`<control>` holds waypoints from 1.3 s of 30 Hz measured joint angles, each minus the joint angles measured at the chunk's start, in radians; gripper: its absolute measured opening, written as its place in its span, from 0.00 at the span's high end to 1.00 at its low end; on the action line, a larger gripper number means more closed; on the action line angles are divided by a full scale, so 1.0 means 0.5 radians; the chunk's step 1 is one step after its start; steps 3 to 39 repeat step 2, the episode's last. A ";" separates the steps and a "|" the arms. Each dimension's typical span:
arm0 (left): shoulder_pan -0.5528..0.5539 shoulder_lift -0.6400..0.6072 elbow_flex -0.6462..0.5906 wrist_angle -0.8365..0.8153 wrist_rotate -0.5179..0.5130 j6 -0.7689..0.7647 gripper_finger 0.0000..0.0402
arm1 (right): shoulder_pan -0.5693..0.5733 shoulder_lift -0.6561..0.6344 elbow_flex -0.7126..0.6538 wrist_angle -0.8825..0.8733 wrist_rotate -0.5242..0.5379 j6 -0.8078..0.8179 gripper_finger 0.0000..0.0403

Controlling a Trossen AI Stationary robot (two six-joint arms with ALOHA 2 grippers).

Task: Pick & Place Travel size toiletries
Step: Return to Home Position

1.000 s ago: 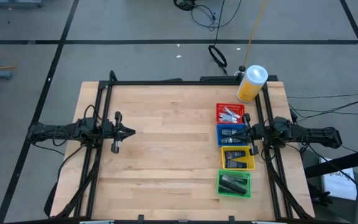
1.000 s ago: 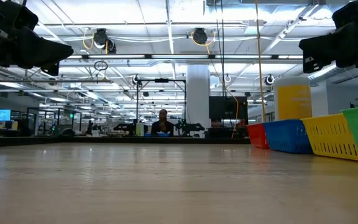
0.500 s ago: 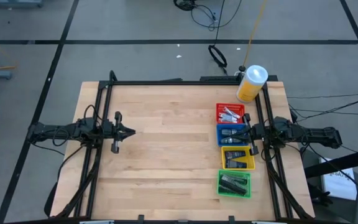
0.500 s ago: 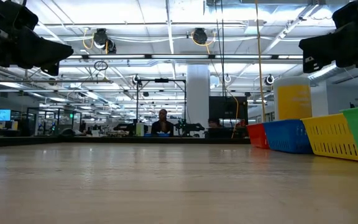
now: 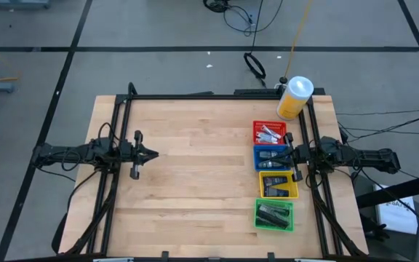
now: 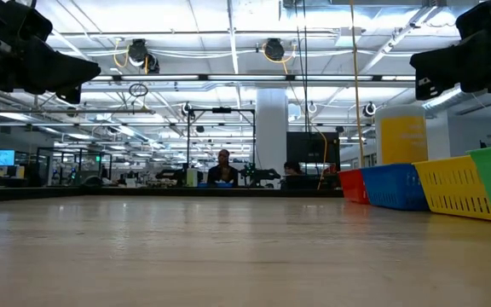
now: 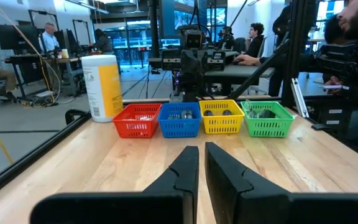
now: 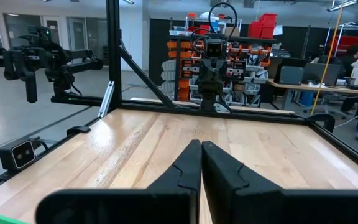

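Wood planking of the table [image 5: 195,182] runs out from both arms, and no toiletry shows loose on it. Nearest, the left pincer [image 7: 201,149] hangs over its own edge of the table, its fingers drawn together with only a slit between them and nothing held. It points straight across at a row of four baskets, well apart from it: the red basket [image 7: 137,122], blue basket [image 7: 179,124], yellow basket [image 7: 222,123] and green basket [image 7: 267,123]. The travel size toiletries [image 5: 270,133] lie inside these, white ones in the red and clear or greyish ones in the blue and dark ones in the other two. The row's long axis runs crosswise to the line on which both pincers point. The right pincer [image 5: 291,153], fingers pressed together and empty, sits just over the blue basket's outer side, so that arm is by far the nearer one. Beyond the red end stands a yellow canister [image 5: 294,98]. The sorting looks finished, and I judge that only settling to rest remains.
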 joint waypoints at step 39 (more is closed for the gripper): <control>-0.001 0.000 0.000 0.000 0.000 0.000 0.92 | 0.000 0.000 0.000 0.000 0.000 0.000 0.99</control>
